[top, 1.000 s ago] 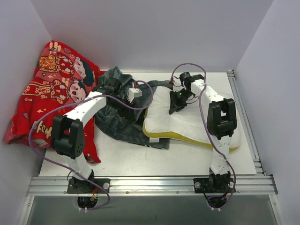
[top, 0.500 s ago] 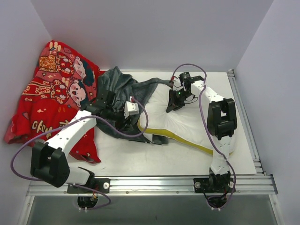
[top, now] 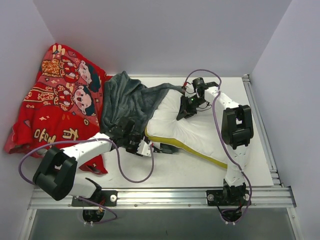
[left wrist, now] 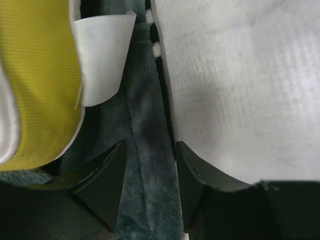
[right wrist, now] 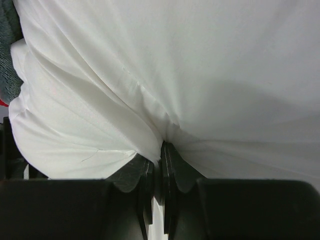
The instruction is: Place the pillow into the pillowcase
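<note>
White, yellow-banded pillow (top: 200, 132) overlaps the crumpled grey plush pillowcase (top: 127, 100). The left gripper (left wrist: 150, 150) is part open over that plush; the right gripper (right wrist: 161, 150) clamps pillow fabric.

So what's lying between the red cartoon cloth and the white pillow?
The fuzzy dark grey-blue pillowcase lies bunched up between the red cloth and the pillow. The top view shows it.

Red cloth (top: 54, 112) — yellow characters, one "有".
</note>
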`<state>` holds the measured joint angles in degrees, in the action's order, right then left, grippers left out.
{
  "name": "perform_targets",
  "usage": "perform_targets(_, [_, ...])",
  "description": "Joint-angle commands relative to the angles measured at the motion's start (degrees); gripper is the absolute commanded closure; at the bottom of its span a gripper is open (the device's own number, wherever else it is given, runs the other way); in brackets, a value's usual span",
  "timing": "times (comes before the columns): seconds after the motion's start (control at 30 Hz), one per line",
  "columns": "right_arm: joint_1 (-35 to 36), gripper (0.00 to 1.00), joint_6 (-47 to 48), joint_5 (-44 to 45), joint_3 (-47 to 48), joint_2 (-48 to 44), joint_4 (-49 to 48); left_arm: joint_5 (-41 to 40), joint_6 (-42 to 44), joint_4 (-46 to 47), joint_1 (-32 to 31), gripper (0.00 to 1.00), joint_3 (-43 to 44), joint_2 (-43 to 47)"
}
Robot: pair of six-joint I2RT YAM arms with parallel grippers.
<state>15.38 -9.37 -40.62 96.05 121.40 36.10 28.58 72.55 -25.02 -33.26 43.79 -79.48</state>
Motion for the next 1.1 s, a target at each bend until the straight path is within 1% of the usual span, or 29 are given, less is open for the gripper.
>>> perform_targets(0.0, [-0.3, 1.0, -2.2, -2.8, -0.9, -0.5, 1.3, -5.4, 7.0, 17.2, -1.0, 0.47, -5.1, 1.3])
perform_targets(0.03, [-0.3, 1.0, -2.1, -3.0, -1.0, -0.5, 1.3, -5.9, 7.2, 22.7, -1.1, 0.46, -6.6, 1.2])
perform_targets(0.07, [-0.3, 1.0, -2.3, -3.2, -1.0, -0.4, 1.3, -6.3, 8.0, 24.2, -1.5, 0.45, -8.4, 0.6])
perform_targets(0.1, [-0.3, 1.0, -2.3, -3.4, -1.0, -0.4, 1.3, -7.3, 8.7, 27.5, -1.7, 0.44, -9.7, 0.4])
perform_targets(0.13, [-0.4, 1.0, -2.4, -3.6, -1.0, -0.3, 1.4, -7.6, 8.7, 32.8, -1.9, 0.44, -10.8, 0.2])
perform_targets(0.17, [-0.5, 1.0, -2.4, -3.8, -1.0, -0.4, 1.4, -7.7, 8.7, 35.1, -2.2, 0.44, -11.6, -0.2])
perform_targets(0.23, [-0.7, 1.0, -2.4, -4.3, -1.0, -0.3, 1.5, -7.6, 9.5, 39.3, -2.4, 0.43, -13.6, -0.5])
perform_targets(0.3, [-0.6, 1.0, -2.3, -4.6, -1.0, -0.4, 1.5, -7.6, 9.2, 40.1, -2.6, 0.43, -13.7, -1.1])
perform_targets(0.43, [-0.7, 1.0, -2.3, -4.8, -0.9, -0.5, 1.8, -6.9, 10.7, 46.2, -2.6, 0.44, -16.3, -0.6])
perform_targets(0.6, [-1.0, 1.0, -2.8, -5.6, -0.4, -0.6, 2.0, -3.8, 12.8, 44.4, -2.6, 0.46, -17.9, 4.7])
perform_targets(0.7, [-1.6, 1.0, -2.9, -6.1, 0.5, -0.8, 2.4, -1.3, 13.3, 36.6, -2.7, 0.46, -16.9, 9.5])
perform_targets(0.73, [-1.8, 1.0, -3.1, -6.4, 0.9, -0.8, 2.4, -0.8, 13.3, 32.8, -2.7, 0.46, -16.5, 10.7])
perform_targets(0.8, [-2.1, 1.0, -3.6, -6.8, 1.2, -1.0, 2.5, 0.0, 13.5, 31.4, -2.8, 0.44, -16.9, 13.4])
perform_targets(0.9, [-2.3, 1.0, -4.3, -7.5, 1.9, -0.9, 2.3, -0.3, 15.2, 30.2, -2.9, 0.44, -17.7, 14.4])
perform_targets(0.97, [-2.5, 1.0, -4.9, -8.4, 2.0, -0.8, 2.4, -0.7, 15.1, 29.7, -2.9, 0.44, -17.3, 13.4])
perform_targets(1.07, [-2.5, 1.0, -5.3, -9.1, 1.9, -0.7, 2.4, -2.6, 15.3, 32.4, -2.9, 0.45, -17.1, 10.8])
